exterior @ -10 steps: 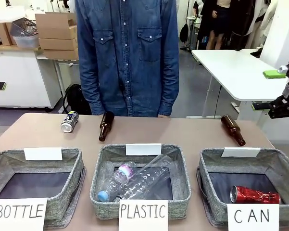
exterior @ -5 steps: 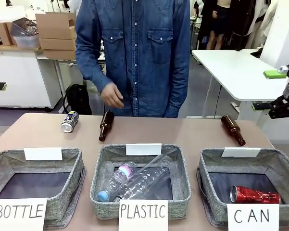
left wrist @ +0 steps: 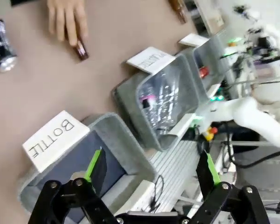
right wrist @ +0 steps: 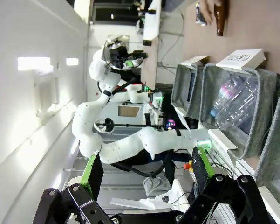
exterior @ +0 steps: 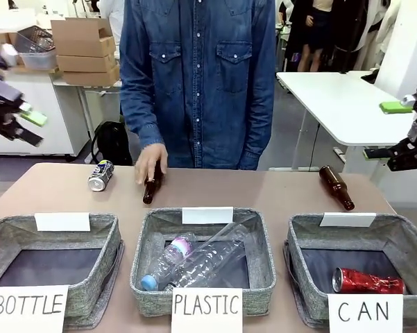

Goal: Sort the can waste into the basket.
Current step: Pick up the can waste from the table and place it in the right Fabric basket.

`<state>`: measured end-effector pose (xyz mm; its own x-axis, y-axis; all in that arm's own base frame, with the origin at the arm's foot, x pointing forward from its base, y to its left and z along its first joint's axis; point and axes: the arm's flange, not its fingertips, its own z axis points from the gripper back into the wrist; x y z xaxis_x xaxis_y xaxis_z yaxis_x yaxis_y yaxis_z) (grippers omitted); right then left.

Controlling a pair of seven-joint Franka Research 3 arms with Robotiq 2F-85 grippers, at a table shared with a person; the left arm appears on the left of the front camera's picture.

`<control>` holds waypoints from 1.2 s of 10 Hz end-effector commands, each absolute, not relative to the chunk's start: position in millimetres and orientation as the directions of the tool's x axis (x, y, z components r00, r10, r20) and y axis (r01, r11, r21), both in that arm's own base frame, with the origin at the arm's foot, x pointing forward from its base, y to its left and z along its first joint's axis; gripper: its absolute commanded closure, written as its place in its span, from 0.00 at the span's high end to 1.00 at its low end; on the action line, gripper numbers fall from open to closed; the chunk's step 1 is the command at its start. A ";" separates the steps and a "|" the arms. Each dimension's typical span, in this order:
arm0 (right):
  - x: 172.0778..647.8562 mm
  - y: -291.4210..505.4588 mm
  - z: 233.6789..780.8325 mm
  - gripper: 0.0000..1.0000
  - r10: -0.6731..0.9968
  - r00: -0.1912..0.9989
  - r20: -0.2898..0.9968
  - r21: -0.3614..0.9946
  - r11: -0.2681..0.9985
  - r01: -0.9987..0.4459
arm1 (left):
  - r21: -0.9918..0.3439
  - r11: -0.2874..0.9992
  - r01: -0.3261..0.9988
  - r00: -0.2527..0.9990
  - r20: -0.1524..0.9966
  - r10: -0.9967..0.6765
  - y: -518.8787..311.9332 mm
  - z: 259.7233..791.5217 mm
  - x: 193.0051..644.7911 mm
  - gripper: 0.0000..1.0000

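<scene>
The dark can (exterior: 100,175) with blue-yellow print lies on its side at the table's far left, seen also as the dark can (left wrist: 1,46) in the left wrist view. The red can (exterior: 366,281) lies inside the CAN basket (exterior: 302,239) at the front right. My left gripper (exterior: 30,126) hangs blurred, high off the table's left side. Its fingers stand open and empty in the left wrist view, where the left gripper (left wrist: 151,168) looks down over the baskets. My right gripper (exterior: 378,154) is raised beyond the table's right edge. In its own view the right gripper (right wrist: 146,170) is open and empty.
A person's hand (exterior: 150,161) rests on a brown bottle (exterior: 150,187) just right of the dark can. Another brown bottle (exterior: 336,187) lies behind the CAN basket. The PLASTIC basket (exterior: 144,257) holds clear bottles, and the BOTTLE basket (exterior: 105,263) stands at front left.
My left gripper has come into the front view at upper left. The person's hand has dropped onto the brown bottle. The right arm and both cans are unmoved.
</scene>
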<state>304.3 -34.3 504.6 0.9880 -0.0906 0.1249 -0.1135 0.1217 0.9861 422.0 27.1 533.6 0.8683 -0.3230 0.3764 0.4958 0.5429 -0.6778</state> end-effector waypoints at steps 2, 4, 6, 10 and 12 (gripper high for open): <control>305.5 -36.0 505.1 1.00 -0.080 0.986 0.143 0.983 0.127 -0.132 | -0.727 0.491 0.479 0.876 0.369 -0.309 65.5 549.5 419.0 1.00; 305.5 -36.0 505.1 1.00 -0.080 0.986 0.143 0.983 0.127 -0.132 | -0.736 0.494 0.462 0.887 0.392 -0.244 105.5 552.3 398.8 1.00; 305.5 -36.0 505.1 1.00 -0.080 0.986 0.143 0.983 0.127 -0.132 | -0.746 0.489 0.452 0.891 0.403 -0.209 118.3 545.9 388.5 1.00; 305.5 -36.0 505.1 1.00 -0.080 0.986 0.143 0.983 0.127 -0.132 | -0.733 0.489 0.472 0.875 0.324 -0.358 68.1 533.3 423.1 1.00; 305.5 -36.0 505.1 1.00 -0.080 0.986 0.143 0.983 0.127 -0.132 | -0.707 0.505 0.495 0.861 0.320 -0.395 54.9 547.6 430.6 1.00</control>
